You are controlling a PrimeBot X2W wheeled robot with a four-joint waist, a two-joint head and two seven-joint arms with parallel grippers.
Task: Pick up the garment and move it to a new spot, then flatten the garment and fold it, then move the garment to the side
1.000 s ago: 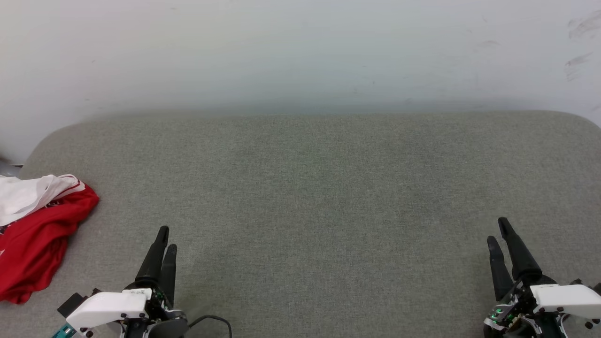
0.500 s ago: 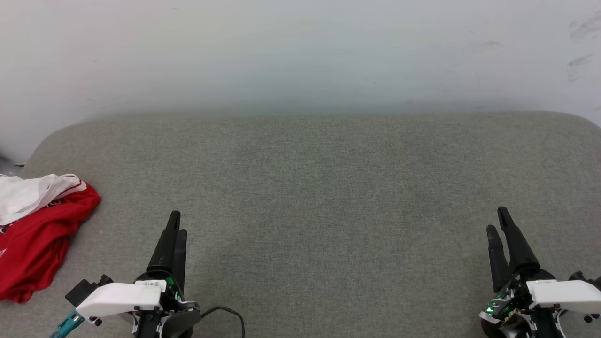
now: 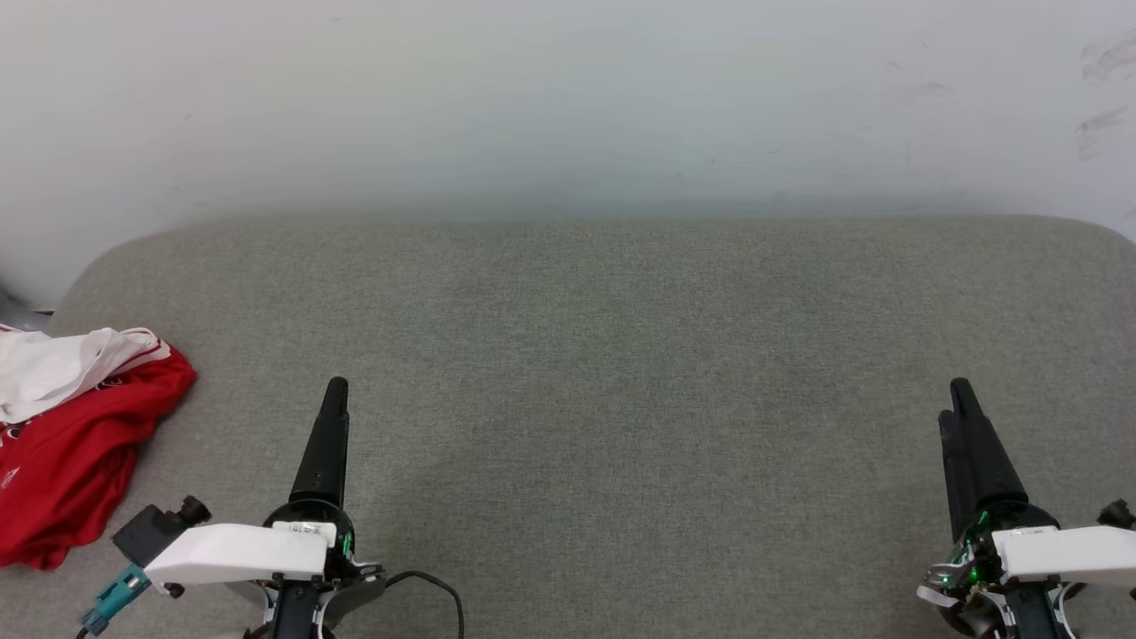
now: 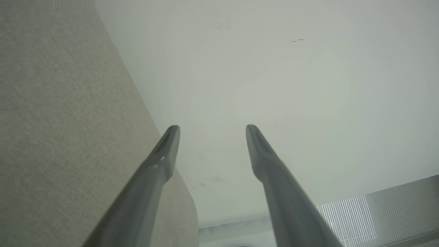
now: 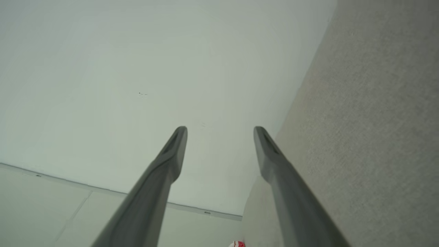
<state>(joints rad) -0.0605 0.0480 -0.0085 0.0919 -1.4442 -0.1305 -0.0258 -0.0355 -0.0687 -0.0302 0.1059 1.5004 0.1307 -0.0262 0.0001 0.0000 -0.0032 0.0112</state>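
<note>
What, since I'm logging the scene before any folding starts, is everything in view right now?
garment: one, red with a white sleeve, crumpled at the left edge of the padded surface, apart from both grippers
padded surface: one, grey-green fabric, spanning the head view
wall: one, pale, behind the surface, with a few dark scuffs at upper right
cable: one, black, looping beside the left arm's wrist
left gripper: one, dark fingers, lower left of the head view, open, holding nothing
right gripper: one, dark fingers, lower right of the head view, open, holding nothing
</note>
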